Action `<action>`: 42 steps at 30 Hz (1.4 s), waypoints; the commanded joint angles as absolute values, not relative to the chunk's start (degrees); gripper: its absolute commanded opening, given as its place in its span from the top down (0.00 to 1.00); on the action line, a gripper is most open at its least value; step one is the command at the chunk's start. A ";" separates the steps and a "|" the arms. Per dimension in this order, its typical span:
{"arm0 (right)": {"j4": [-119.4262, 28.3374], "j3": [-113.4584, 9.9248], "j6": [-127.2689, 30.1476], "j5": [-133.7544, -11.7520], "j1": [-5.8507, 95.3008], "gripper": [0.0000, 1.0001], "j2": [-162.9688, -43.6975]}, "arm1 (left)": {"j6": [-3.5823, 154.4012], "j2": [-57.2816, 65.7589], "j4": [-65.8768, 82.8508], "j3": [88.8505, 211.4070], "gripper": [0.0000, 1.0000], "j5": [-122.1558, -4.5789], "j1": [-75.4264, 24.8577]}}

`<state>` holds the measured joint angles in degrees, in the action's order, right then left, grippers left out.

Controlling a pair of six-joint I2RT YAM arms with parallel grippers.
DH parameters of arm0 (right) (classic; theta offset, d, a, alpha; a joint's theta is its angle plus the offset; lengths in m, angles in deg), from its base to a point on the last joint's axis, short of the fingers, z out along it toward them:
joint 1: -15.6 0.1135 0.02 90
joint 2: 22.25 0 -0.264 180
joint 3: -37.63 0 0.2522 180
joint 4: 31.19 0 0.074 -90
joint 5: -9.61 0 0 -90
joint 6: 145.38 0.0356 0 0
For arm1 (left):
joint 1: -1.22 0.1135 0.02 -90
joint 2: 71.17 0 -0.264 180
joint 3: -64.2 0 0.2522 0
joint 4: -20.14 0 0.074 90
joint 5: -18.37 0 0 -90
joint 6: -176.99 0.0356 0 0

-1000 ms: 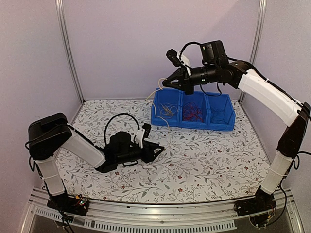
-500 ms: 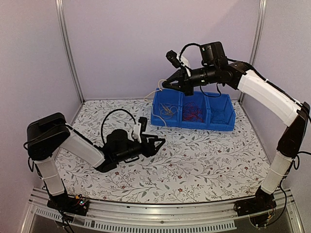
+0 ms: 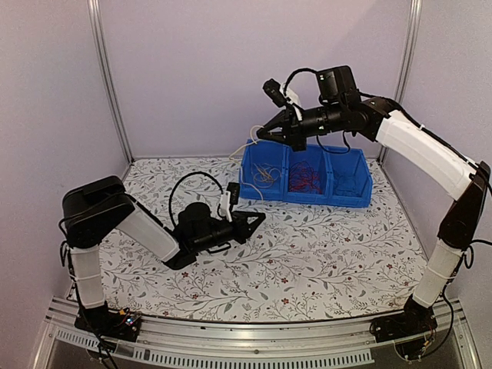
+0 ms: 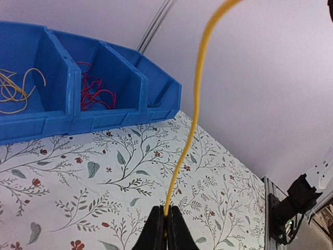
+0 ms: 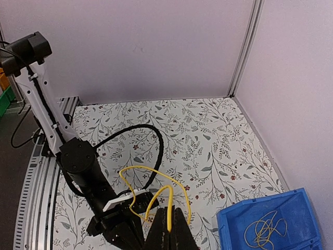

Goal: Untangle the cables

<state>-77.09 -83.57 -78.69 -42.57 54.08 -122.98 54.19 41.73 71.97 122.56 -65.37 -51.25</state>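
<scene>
One yellow cable (image 4: 197, 88) runs between my two grippers. My left gripper (image 4: 166, 217) is shut on its lower end, low over the table in front of the blue bin (image 3: 306, 197). My right gripper (image 5: 169, 225) is shut on the other end, high above the bin's left corner (image 3: 259, 134). The cable hangs in loose loops (image 5: 151, 171) under the right gripper. The bin's left compartment holds yellow wires (image 3: 264, 174), the middle one holds red wires (image 3: 306, 177), and the right one holds thin dark wires (image 3: 347, 183).
The three-compartment bin stands at the back of the floral table (image 3: 330, 254), near the rear wall. The left arm's thick black cable (image 5: 156, 140) arches over its wrist. Metal frame posts (image 3: 108, 84) stand at the back corners.
My left gripper has moved right and toward the bin, and has closed on the yellow cable's end. My right gripper has stayed nearly still above the bin.
</scene>
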 commanded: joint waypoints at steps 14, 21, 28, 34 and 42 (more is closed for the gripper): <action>-69.94 -95.57 -74.63 -45.46 41.38 1.00 -124.15 | 32.37 49.64 92.75 107.38 1.00 -64.66 -43.22; -67.61 -92.59 -74.27 -44.95 41.34 1.00 -131.19 | 41.44 40.48 78.74 119.15 1.00 -61.91 -42.13; -63.99 -93.11 -74.01 -49.29 41.31 1.00 -140.85 | 45.44 40.94 61.90 136.87 1.00 -62.81 -38.99; -63.10 -96.44 -74.27 -53.34 41.19 0.92 -150.18 | 45.30 49.76 46.81 155.73 1.00 -63.91 -35.75; -64.44 -94.27 -71.87 -49.58 38.44 0.42 -151.59 | 48.63 64.11 32.26 177.90 1.00 -55.11 -32.01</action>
